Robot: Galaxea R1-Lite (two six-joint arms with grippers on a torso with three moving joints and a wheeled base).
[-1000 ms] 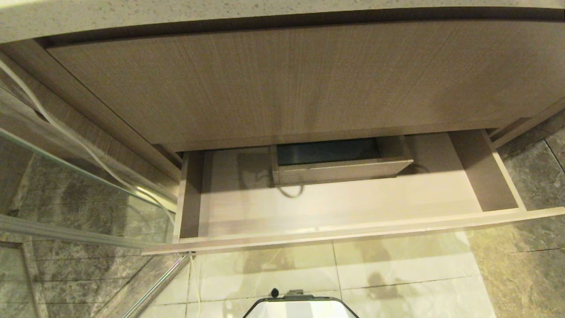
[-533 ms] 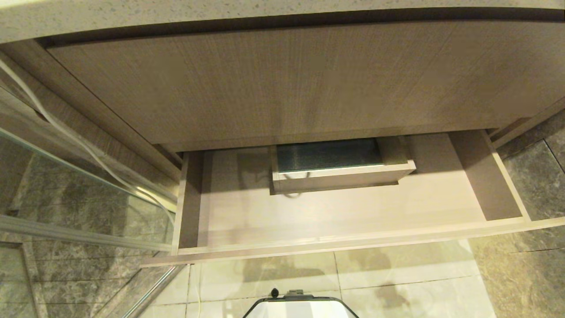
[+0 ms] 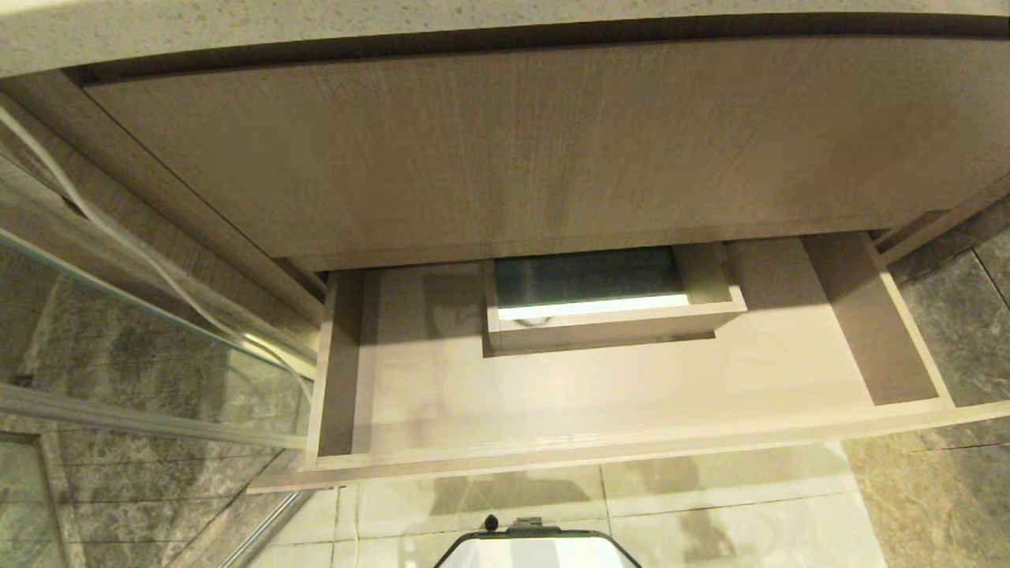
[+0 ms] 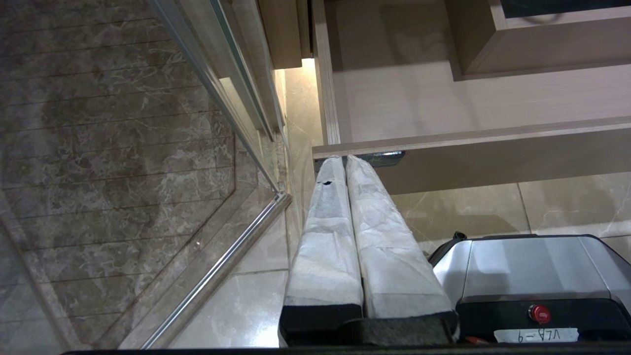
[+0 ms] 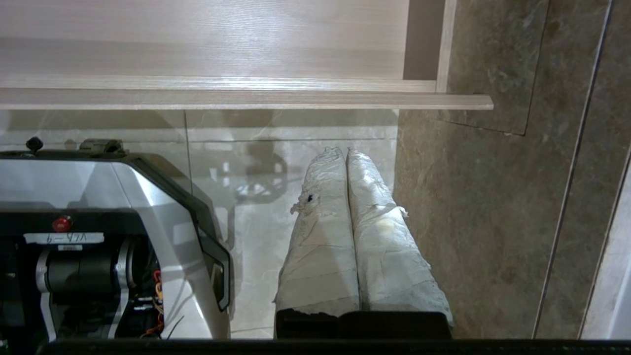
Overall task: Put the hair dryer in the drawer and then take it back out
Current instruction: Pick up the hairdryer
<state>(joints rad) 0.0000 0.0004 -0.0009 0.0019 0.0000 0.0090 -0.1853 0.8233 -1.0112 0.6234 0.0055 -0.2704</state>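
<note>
With the drawer [image 3: 600,410] pulled out & bare, no hair dryer anywhere. My right gripper [image 5: 346,153] & left gripper [image 4: 345,160] are both closed, holding nothing, so everything's left to do.

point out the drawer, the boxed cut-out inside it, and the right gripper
drawer [image 3: 600,456]: head view, on its front rim.
boxed cut-out [image 3: 607,326]: head view, on its front wall.
right gripper [image 5: 346,152]: right wrist view, between the wrapped fingertips, jaws shut, above the floor tiles.

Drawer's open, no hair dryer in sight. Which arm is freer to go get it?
Right, likely. The right gripper, shut and empty, hangs over open floor, clear of the drawer. The left gripper sits at its front edge, beside the glass panel.
</note>
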